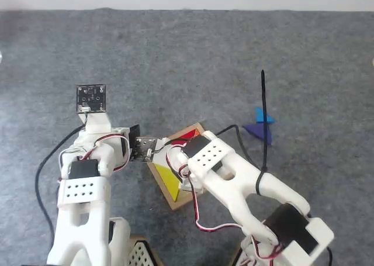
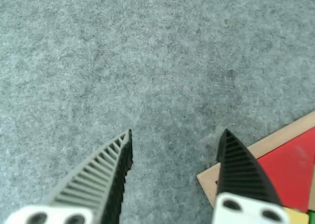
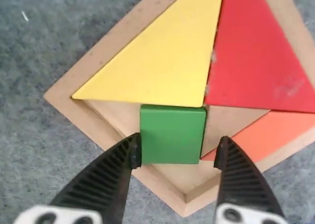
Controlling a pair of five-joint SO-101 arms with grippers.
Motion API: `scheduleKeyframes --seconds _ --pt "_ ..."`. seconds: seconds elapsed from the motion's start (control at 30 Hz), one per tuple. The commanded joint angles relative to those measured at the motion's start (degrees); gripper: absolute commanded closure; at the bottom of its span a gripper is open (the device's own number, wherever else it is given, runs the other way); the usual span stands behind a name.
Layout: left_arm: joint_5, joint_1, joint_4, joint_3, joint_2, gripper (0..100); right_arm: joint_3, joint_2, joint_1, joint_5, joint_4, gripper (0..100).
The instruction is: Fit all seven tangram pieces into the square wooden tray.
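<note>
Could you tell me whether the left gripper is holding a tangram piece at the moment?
No, the left gripper is open, with bare grey carpet between its fingers.

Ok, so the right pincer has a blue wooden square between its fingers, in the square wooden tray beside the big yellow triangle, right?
Not quite: the square is green, not blue. The right wrist view shows the green wooden square between the fingers of the right pincer, in the square wooden tray beside the big yellow triangle.
</note>
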Motion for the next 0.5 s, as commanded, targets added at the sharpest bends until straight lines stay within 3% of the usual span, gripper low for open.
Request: scheduleKeyframes --seconds 0.0,0.23,0.47 --pt "-0.5 -0.2 -0.9 -0.6 -1.5 73 -0.4 -2.9 1.0 0.4 -0.8 77.1" --pt "-0.5 -0.3 -0.9 -0.6 -1.5 73 -2.2 -2.4 7.0 0.8 1.4 77.2" --pt "-0.5 -0.4 -0.9 -0.6 -1.5 73 -2.6 6.6 5.5 0.4 -5.5 77.2"
